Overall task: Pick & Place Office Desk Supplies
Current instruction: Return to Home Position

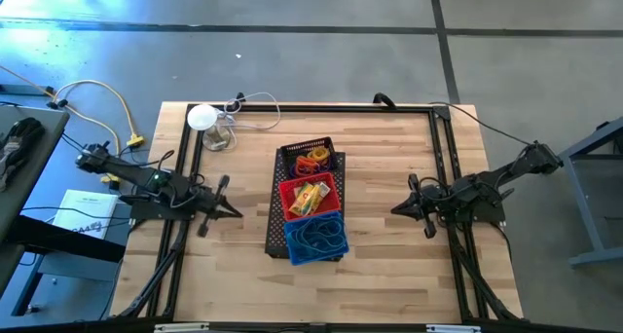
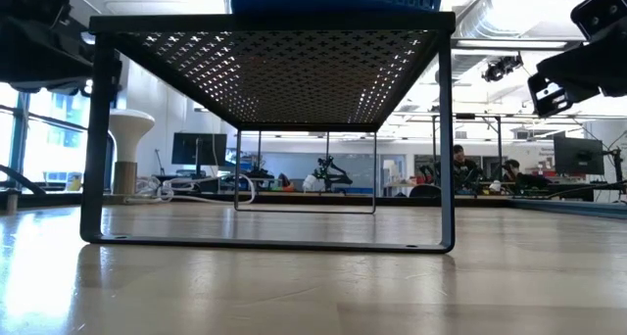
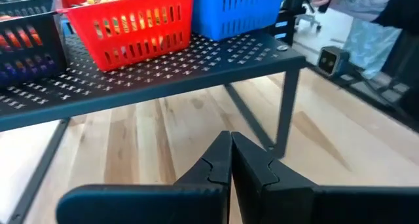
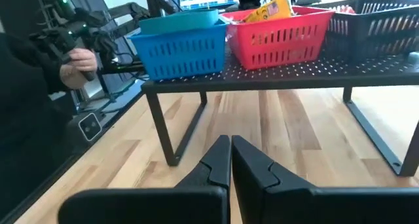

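— Wooden tabletop (image 1: pixel 389 284) first: office desk supplies (image 1: pixel 313 162) sit in black, red and blue plastic baskets (image 3: pixel 141 31) on the dark perforated metal shelf (image 3: pixel 196 63), ahead of both grippers.
— My left gripper (image 1: pixel 234 213) and right gripper (image 1: pixel 397 209) are pinched closed, empty. I'm homing; next, just park.

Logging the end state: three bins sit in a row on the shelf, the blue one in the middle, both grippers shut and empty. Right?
Not quite. The high view shows the red bin in the middle, between the black bin and the blue bin. The rest holds: all three sit on the shelf, and the left gripper and right gripper are shut and empty.
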`<state>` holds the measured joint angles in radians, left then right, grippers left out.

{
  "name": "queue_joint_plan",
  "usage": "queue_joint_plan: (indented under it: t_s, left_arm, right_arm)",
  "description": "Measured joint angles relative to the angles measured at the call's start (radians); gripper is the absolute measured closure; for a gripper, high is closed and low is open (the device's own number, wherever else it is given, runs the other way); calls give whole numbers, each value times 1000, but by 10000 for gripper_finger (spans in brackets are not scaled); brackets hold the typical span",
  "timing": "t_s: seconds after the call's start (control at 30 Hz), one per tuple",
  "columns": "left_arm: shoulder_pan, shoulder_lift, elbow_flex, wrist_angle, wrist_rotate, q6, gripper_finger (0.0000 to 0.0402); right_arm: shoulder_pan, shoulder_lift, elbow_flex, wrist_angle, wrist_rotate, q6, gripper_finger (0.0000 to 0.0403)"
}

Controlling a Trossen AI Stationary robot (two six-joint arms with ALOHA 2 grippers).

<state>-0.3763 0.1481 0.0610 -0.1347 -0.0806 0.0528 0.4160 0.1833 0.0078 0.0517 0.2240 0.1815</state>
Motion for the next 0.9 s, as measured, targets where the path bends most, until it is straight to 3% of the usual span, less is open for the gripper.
queue_joint_plan:
  t_s: [0.3, 0.4, 0.6, 0.73, 0.9]
  left_arm:
    - [105, 28, -1, 35, 8, 38, 401]
    - [175, 44, -2, 36, 73, 38, 401]
    - [336, 98, -25, 133, 245, 26, 401]
    - [434, 134, -52, 201, 380, 10, 401]
    - [532, 158, -52, 192, 487, -23, 401]
  right_arm:
    - [0, -21, 2, -32, -112, -33, 401]
    - [0, -56, 23, -103, -154, -52, 401]
    - [0, -164, 54, -193, -133, -106, 401]
    - [0, -177, 80, -283, -27, -99, 401]
    - [0, -148, 80, -285, 171, 22, 401]
